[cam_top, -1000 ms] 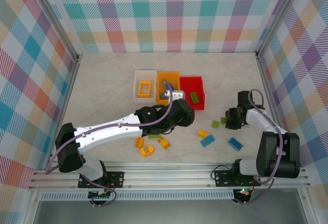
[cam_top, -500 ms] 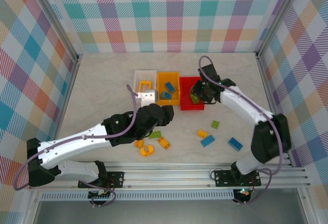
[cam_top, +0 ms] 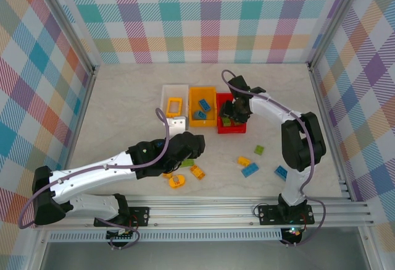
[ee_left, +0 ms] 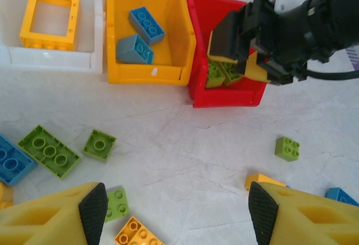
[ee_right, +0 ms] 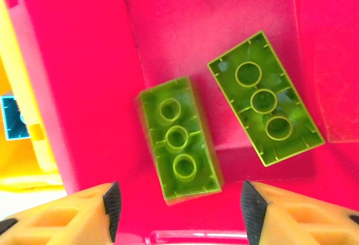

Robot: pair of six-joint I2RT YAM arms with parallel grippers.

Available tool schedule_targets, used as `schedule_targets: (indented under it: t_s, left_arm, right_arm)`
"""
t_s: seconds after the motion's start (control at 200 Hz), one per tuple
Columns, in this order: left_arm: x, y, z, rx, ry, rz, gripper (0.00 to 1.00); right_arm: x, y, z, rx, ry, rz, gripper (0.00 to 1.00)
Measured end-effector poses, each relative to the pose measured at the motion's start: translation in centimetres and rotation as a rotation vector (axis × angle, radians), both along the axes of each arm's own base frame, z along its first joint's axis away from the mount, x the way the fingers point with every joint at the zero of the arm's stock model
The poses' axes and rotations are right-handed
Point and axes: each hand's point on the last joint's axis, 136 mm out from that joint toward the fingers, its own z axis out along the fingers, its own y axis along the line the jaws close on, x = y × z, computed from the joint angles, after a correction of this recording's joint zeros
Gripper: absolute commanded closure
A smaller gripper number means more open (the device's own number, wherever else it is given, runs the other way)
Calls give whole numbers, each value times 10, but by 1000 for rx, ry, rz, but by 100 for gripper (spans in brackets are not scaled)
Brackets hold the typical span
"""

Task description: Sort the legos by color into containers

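While checked walls (cam_top: 210,16) ring the pale table (cam_top: 123,91), left tool (ee_left: 176,208) and right tool (ee_right: 179,200) stand open.

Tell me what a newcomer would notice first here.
The right gripper hangs open over the red bin, where two green bricks lie underside up. Beside it, the orange-yellow bin holds two blue bricks and the white bin a yellow frame. Loose bricks lie scattered on the table under the open left gripper.
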Motion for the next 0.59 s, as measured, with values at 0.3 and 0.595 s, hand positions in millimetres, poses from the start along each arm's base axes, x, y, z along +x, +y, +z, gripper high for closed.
schedule_targets:
  t_s: [0.3, 0.595]
  left_arm:
    - [-15, 33, -40, 57, 142, 132, 30]
    - [-61, 50, -129, 239, 418, 16, 22]
  right_arm:
    - [-18, 17, 84, 50, -209, 110, 28]
    - [-186, 73, 106, 228, -389, 580, 15]
